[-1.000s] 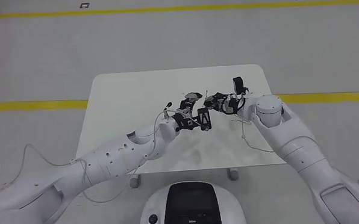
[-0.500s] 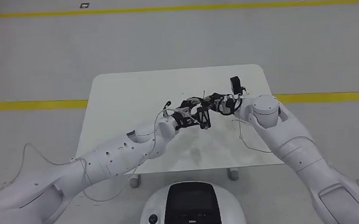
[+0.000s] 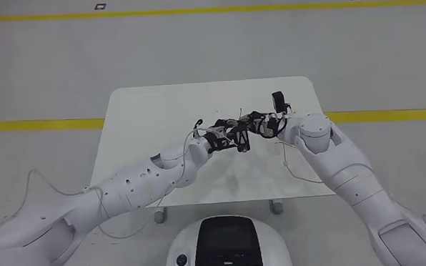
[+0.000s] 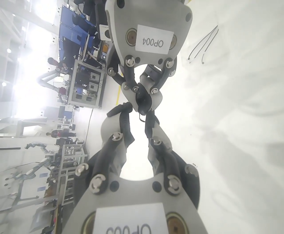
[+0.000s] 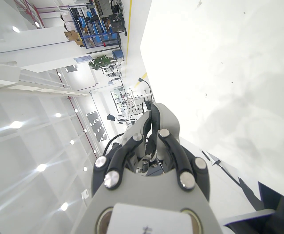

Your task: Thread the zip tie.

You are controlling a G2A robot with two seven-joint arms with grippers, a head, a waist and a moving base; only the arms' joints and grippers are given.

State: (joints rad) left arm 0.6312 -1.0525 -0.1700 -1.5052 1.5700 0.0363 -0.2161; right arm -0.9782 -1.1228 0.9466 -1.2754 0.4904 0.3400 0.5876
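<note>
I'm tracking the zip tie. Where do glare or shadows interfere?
Right wrist view: ceiling lamps flare into streaks, yet the zip tie in the right gripper stands out dark. Left wrist view: window glare and a washed-out table leave it a faint sliver. Top view: even light, soft shadows.

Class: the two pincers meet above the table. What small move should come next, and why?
Probably close the left pincer on the zip tie. Its short end hangs from the shut right pincer, between the left pincer's open jaws, so a grip there looks ready.
</note>
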